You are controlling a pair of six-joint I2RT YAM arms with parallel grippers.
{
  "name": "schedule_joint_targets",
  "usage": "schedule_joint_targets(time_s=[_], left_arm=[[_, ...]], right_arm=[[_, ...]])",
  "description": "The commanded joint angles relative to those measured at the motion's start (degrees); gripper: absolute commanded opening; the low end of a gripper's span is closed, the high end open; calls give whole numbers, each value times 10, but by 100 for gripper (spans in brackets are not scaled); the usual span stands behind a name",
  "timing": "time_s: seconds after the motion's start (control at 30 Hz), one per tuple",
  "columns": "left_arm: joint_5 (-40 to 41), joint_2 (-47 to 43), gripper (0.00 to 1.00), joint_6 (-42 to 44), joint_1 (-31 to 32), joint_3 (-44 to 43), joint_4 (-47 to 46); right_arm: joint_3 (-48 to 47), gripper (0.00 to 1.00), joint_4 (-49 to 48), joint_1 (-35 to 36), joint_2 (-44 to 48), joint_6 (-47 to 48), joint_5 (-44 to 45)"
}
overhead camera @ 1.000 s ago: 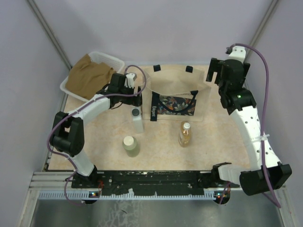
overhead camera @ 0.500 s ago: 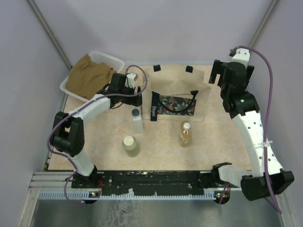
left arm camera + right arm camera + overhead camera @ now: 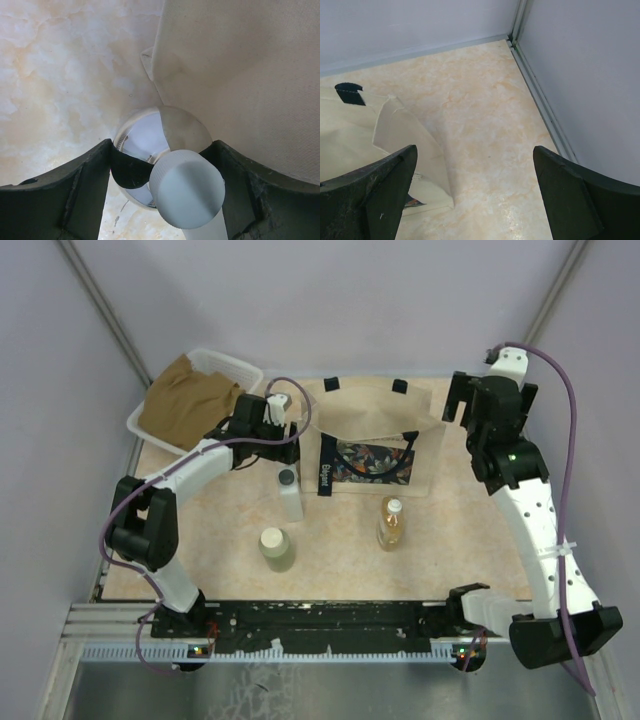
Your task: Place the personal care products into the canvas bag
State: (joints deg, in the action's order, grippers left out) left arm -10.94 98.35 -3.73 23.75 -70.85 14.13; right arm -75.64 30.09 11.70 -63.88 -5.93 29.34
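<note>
My left gripper is shut on the clear bottle with the white cap, held just beside the left edge of the canvas bag. In the left wrist view the black fingers press both sides of the bottle, and the beige canvas fills the right side. The white bottle with the black cap, the pale green bottle and the amber bottle stand on the table in front of the bag. My right gripper is open and empty by the bag's far right corner.
A white plastic tub with brown cloth stands at the back left, close behind my left gripper. Grey walls enclose the table, with a metal rail along the right edge. The arm bases sit at the near edge.
My right arm has drifted slightly right, away from the bag's corner. My left gripper and the bottles have not moved.
</note>
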Motion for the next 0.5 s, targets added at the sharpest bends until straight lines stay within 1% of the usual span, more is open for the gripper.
schedule_joint_targets(time_s=[0.0, 0.23, 0.27, 0.47], left_arm=[[-2, -15, 18, 10, 2, 2, -14], [1, -19, 4, 16, 1, -10, 0], [2, -20, 1, 17, 2, -10, 1], [27, -19, 0, 21, 0, -23, 20]], right_arm=[[-3, 99, -8, -3, 18, 9, 14], [9, 99, 1, -3, 25, 8, 16], [11, 99, 2, -3, 25, 8, 16], [22, 99, 3, -3, 30, -3, 10]])
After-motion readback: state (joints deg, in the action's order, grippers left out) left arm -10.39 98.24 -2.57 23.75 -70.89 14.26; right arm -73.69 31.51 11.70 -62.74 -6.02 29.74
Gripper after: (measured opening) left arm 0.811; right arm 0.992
